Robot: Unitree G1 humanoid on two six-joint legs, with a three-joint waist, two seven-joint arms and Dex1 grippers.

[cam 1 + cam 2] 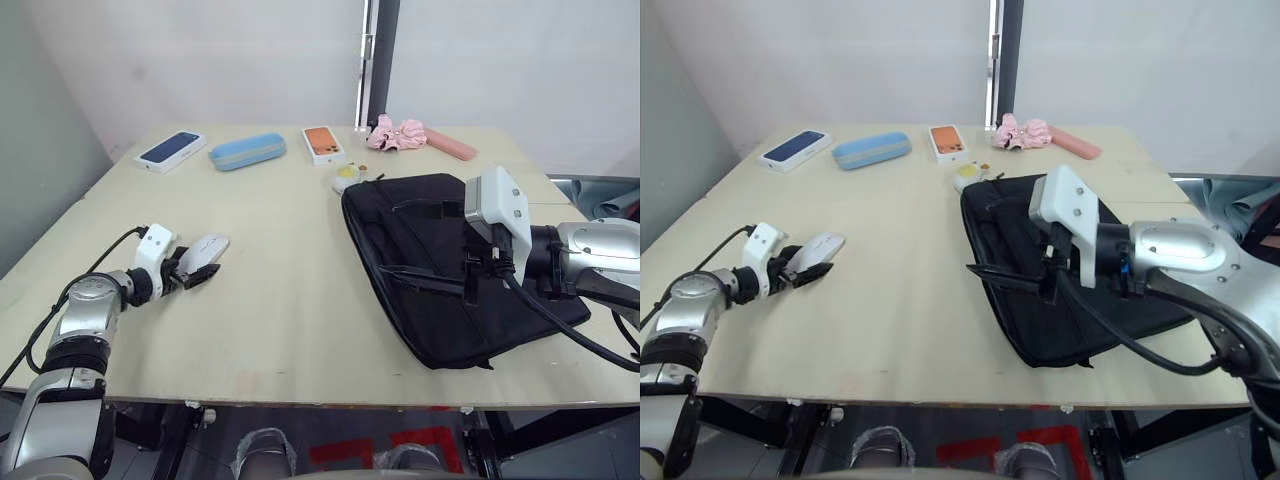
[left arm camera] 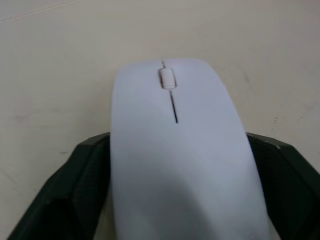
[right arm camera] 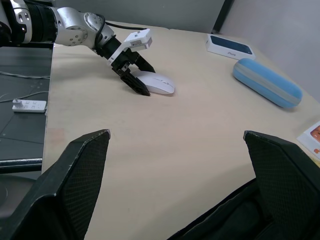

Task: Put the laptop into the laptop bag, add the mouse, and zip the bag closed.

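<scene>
The white mouse lies on the left part of the table, and my left gripper is closing around its rear end, one black finger at each side. The black laptop bag lies flat on the right part of the table, its handles on top. My right gripper is open above the bag's near left edge and points toward the mouse; nothing is between its fingers. The laptop is out of view.
Along the far edge stand a dark phone box, a light-blue oval case, an orange phone box, a pink cloth and a pink bar. A white-and-yellow egg toy sits at the bag's far corner.
</scene>
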